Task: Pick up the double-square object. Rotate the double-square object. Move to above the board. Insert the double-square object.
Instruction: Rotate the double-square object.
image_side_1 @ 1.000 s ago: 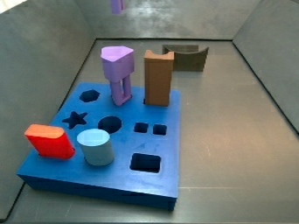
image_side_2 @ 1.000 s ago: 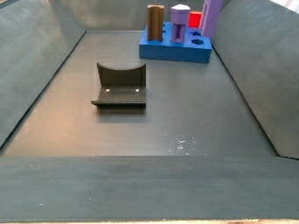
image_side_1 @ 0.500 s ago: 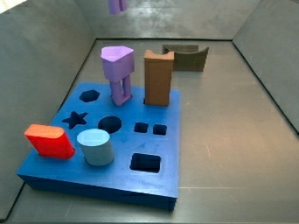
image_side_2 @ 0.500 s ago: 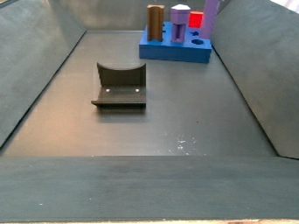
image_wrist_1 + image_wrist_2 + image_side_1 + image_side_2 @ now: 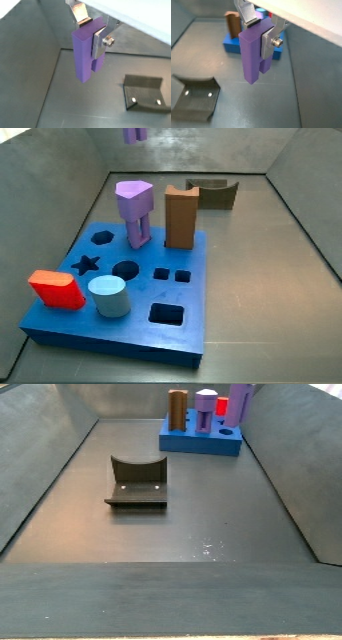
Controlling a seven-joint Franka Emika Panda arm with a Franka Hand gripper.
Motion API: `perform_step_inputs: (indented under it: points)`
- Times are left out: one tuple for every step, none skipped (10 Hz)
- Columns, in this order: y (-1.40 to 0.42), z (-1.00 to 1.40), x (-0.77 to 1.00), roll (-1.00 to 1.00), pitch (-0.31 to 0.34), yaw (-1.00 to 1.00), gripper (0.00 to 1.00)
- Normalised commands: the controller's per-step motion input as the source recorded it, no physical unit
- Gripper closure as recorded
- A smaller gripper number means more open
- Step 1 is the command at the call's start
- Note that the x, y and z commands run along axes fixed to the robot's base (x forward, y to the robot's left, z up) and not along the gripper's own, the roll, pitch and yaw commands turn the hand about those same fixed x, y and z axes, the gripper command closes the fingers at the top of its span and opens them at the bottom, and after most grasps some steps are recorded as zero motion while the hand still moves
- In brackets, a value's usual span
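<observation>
Gripper (image 5: 95,31) clamping one double-square object (image 5: 85,55) high at a side view's top edge (image 5: 135,134), one board (image 5: 187,334) lower left, one fixture (image 5: 136,484) upper right

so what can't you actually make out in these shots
- Gripper body: cut off by the frame edge in both wrist views; only the fingers clamping the purple block show.
- Purple block in a side view: only its lower end shows at the frame edge.
- Board in a wrist view: mostly hidden behind the block.

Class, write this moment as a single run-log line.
gripper: shut on double-square object | piece upright, off the floor | board: two small square holes empty | fixture: bare
</observation>
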Motion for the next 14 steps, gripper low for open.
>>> perform_step_inputs:
  points:
    - [0.01, -0.01, 0.04, -0.01, 0.003, -1.00, 1.00]
    - [0.01, -0.01, 0.04, -0.01, 0.005, -1.00, 1.00]
    - [0.01, -0.01, 0.04, -0.01, 0.006, -1.00, 1.00]
    - [0.01, -0.01, 0.04, -0.01, 0.008, -1.00, 1.00]
    - [0.01, -0.01, 0.04, -0.02, 0.009, -0.92, 1.00]
    - [0.01, -0.01, 0.04, -0.02, 0.009, -0.60, 1.00]
    - [0.01, -0.01, 0.04, -0.02, 0.009, -0.46, 1.00]
    - [0.01, -0.01, 0.04, -0.02, 0.009, -0.23, 1.00]
    - [0.00, 0.00, 0.00, 0.00, 0.000, -1.00, 1.00]
    - [0.00, 0.00, 0.00, 0.00, 0.000, -1.00, 1.00]
    - [0.01, 0.00, 0.00, 0.00, 0.000, -1.00, 1.00]
    - [0.01, 0.00, 0.00, 0.00, 0.000, -0.88, 1.00]
    - [0.01, 0.00, 0.00, 0.00, 0.000, -0.63, 1.00]
    - [0.01, 0.00, 0.00, 0.00, -0.001, -0.37, 1.00]
